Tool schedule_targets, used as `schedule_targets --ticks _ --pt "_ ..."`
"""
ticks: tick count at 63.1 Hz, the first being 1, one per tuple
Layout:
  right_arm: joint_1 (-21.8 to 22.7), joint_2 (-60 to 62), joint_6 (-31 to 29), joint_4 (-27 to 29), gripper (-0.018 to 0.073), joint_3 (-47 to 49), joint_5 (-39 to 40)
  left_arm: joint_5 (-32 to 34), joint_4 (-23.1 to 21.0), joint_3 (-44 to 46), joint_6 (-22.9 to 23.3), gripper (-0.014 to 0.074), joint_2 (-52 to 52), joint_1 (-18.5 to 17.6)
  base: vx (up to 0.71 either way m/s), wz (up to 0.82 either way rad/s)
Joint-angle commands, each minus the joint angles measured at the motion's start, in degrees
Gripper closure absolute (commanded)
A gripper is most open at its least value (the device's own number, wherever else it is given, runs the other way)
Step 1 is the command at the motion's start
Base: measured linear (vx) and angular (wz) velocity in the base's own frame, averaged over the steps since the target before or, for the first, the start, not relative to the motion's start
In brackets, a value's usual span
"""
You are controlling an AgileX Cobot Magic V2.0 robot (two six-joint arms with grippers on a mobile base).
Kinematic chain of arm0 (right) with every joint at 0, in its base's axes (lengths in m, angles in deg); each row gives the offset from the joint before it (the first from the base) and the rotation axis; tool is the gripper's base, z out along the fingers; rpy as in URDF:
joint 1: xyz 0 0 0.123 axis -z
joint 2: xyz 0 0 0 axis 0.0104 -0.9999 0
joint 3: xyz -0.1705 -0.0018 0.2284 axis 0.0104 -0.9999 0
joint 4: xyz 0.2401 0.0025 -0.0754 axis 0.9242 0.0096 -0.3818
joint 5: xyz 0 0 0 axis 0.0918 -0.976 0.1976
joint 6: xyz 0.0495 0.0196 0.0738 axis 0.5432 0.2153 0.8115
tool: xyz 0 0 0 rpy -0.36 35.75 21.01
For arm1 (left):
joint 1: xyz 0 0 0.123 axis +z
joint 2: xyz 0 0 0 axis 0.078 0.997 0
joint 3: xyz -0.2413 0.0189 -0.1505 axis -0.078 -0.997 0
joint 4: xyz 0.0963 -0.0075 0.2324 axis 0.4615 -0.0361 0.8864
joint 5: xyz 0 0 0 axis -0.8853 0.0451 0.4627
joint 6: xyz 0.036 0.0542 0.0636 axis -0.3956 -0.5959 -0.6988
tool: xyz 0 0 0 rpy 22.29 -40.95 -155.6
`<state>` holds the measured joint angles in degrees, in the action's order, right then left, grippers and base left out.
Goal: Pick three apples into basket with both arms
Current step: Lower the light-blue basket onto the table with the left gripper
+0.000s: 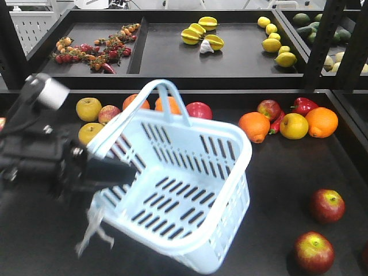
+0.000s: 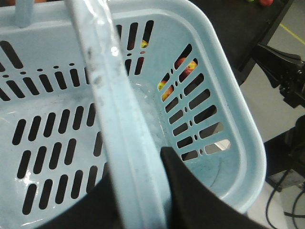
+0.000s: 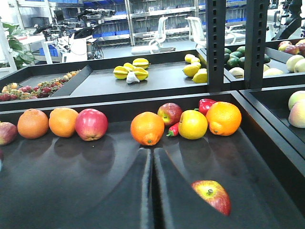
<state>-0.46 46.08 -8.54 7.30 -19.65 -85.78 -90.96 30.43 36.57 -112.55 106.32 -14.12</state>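
**Gripper state.** The left gripper (image 1: 115, 171) is clamped on the basket (image 1: 190, 172) by one loop handle, at the left of the front view. The right gripper (image 3: 153, 186) has its fingers pressed together at the bottom centre of the right wrist view and holds nothing. Open it before you attempt a pick.

**Basket.** It hangs tilted in the centre of the front view, with its mouth turned up and toward the camera. No apple shows inside. You cannot tell whether its lower corner rests on the bench (image 1: 276, 172). Treat it as light, thin plastic that flexes and swings when held from one side only.

**Apples.** The first apple (image 1: 327, 205) and the second apple (image 1: 314, 252) lie apart on the bench at the lower right of the front view, clear of the basket. The third apple (image 1: 268, 108) sits in the fruit row at the upper right, just beside an orange (image 1: 254, 126). In the right wrist view the nearest apple (image 3: 212, 194) lies just right of the closed fingers. Which of the first two it is cannot be told.

**Handling.** Expect each apple to be firm, smooth-skinned and ready to roll. Set the fingers on opposite sides at its widest part. Close gently, so that the apple does not roll away.
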Motion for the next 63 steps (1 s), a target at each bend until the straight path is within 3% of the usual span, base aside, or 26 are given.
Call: schedule_targets --ticks 1,16,35,63 --pt "0.4 0.6 -0.1 -0.6 0.0561 -0.9 4.3 -0.2 -1.6 7.4 -3.3 0.0604 5.1 -0.3 0.0 0.0" --pt "0.4 0.6 -0.1 -0.6 0.0561 -0.9 4.3 -7.0 6.4 23.9 -3.8 0.0604 21.7 -0.4 0.0 0.0" --pt "0.4 0.6 -0.1 -0.6 0.0561 -0.9 4.3 -15.0 6.6 38.8 -9.9 0.0604 39.0 -0.4 0.0 0.0" --pt "0.4 0.6 -0.1 -0.6 0.0561 -0.9 4.3 -14.1 6.7 42.8 -11.3 0.0557 45.4 -2.1 0.0 0.0"
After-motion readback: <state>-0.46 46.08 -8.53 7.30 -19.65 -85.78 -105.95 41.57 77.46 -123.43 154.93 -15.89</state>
